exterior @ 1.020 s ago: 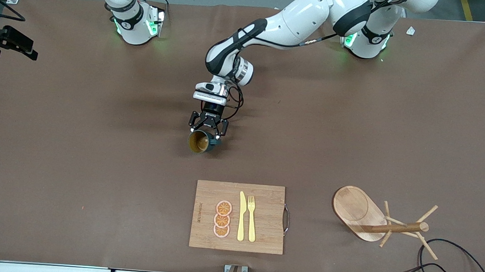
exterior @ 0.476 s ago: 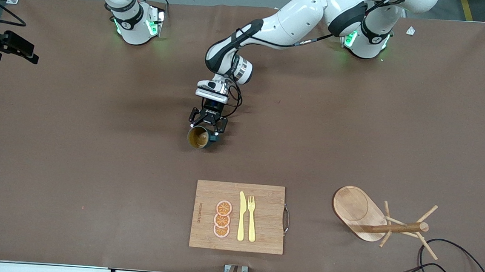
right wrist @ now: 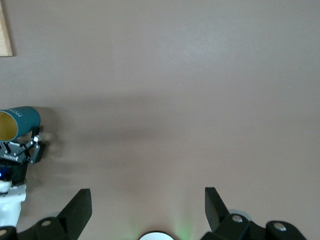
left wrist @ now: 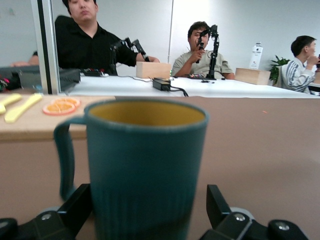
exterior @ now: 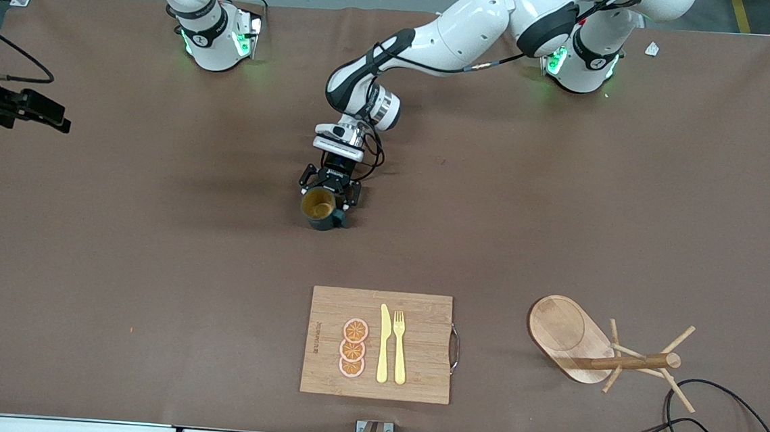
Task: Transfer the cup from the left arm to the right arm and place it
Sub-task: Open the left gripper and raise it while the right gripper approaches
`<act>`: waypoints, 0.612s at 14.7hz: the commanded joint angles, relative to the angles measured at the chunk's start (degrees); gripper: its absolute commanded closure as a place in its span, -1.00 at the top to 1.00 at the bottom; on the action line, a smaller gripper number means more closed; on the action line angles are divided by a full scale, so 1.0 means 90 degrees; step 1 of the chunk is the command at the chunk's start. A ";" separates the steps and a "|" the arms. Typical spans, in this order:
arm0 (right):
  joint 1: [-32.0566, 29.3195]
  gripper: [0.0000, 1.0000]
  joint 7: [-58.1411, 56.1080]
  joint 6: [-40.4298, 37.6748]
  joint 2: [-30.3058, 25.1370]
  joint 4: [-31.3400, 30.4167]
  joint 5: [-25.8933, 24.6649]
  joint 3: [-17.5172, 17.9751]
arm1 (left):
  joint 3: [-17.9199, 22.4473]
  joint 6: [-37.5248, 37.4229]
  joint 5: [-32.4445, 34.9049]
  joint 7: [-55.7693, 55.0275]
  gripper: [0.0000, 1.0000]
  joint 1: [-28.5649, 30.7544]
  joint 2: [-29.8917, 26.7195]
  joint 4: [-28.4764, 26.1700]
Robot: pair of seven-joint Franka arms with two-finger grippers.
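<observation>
The left gripper [exterior: 328,192] is low over the middle of the brown table [exterior: 153,240], and its jaws stand apart on both sides of the small dark teal ribbed mug with a loop handle and a yellowish-tan inside [exterior: 321,208]. In the left wrist view the black fingers [left wrist: 220,205] are beside the cup's [left wrist: 145,165] wall, with a gap, so they do not squeeze it. The cup stands upright on the table, mouth up. I judge it is set there so that the other arm can take it.

The right gripper [right wrist: 147,210] is up in the air over the bare table toward the right arm's end, wide open and empty; this arm is moving further in over the table and down.

Nearer to the front camera lies a rectangular bamboo cutting board [exterior: 414,374] with a metal handle. A dark mark is printed along its edge, but I cannot read it. The small pale letters on the cup's side in the right wrist view [right wrist: 17,115] are not readable either.
</observation>
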 commanded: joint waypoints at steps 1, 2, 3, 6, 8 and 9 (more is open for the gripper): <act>-0.0128 1.00 0.0022 0.0179 0.0308 0.0043 -0.0045 0.0009 | -0.0251 -0.0282 -0.0216 -0.0196 1.00 -0.0105 -0.0138 -0.0185; -0.0177 1.00 0.0022 0.0209 0.0533 0.0052 -0.0064 -0.0001 | -0.0408 -0.0380 -0.0470 -0.0176 1.00 -0.0115 -0.0207 -0.0215; -0.0236 1.00 0.0022 0.0228 0.0593 0.0081 -0.0084 -0.0001 | -0.0593 -0.0507 -0.0714 -0.0166 1.00 -0.0115 -0.0256 -0.0215; -0.0237 1.00 0.0148 0.0229 0.0593 0.0043 -0.0113 -0.0001 | -0.1149 -0.1063 -0.1369 -0.0117 1.00 -0.0115 -0.0354 -0.0225; -0.0178 1.00 0.1031 0.0209 0.0603 0.0013 -0.0074 0.0028 | -0.1715 -0.1511 -0.2118 -0.0088 1.00 -0.0106 -0.0509 -0.0176; -0.0072 1.00 0.1666 0.0209 0.0603 -0.0016 -0.0055 0.0048 | -0.1921 -0.1872 -0.2693 0.0047 1.00 -0.0115 -0.0674 -0.0195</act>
